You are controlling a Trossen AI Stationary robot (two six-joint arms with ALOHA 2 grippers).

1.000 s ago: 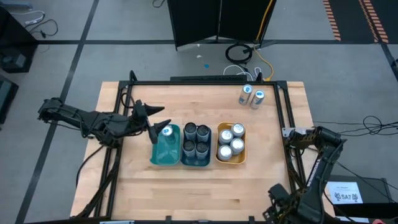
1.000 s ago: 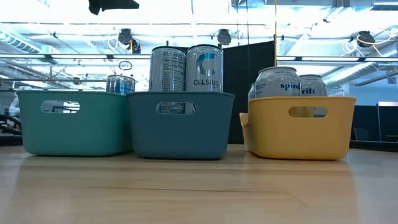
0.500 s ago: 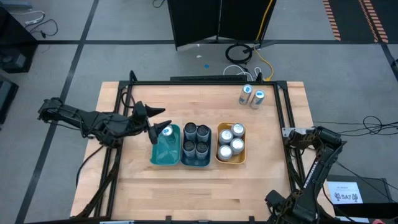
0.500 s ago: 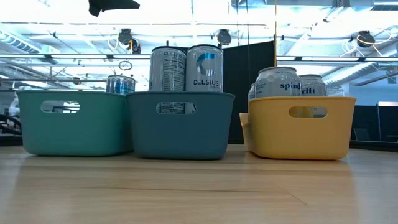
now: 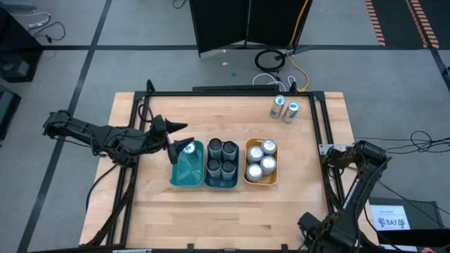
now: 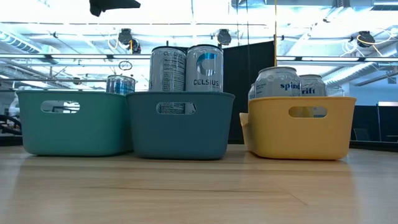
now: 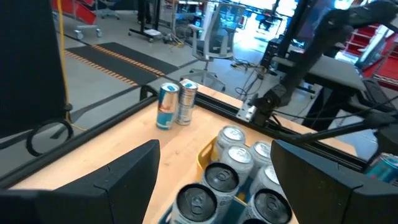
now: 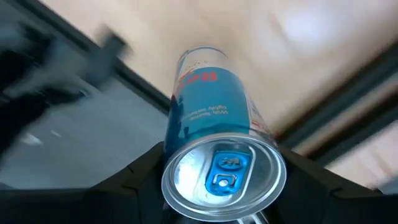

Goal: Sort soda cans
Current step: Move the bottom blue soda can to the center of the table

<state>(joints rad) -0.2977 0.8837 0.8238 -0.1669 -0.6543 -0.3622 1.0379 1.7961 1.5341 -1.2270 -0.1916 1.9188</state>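
The right end effector [image 8: 222, 182] sits at the near right corner of the worktop [image 5: 148, 211]. Its two dark fingers are closed against opposite sides of a blue can [image 8: 214, 124], just below the rim. The can's long axis points straight back along the wrist, with its pull-tab top facing the camera, so the grip is across its width. In the high view the arm itself hides this can. The matching blue-topped can [image 5: 188, 148] stands in the teal tray [image 5: 184, 177], the leftmost of three trays. The dark-topped cans fill the blue-grey tray [image 5: 221, 185] in the middle and the silver ones fill the yellow tray [image 5: 260, 182]. For the held can, the likely goal therefore lies to the left, past both other trays. The left end effector [image 5: 177, 139] hangs just beside the teal tray with its fingers spread and nothing between them, so it is the nearer one to that tray. Two loose cans [image 5: 285, 109] stand upright, touching each other, at the far right corner, nearer the right arm.
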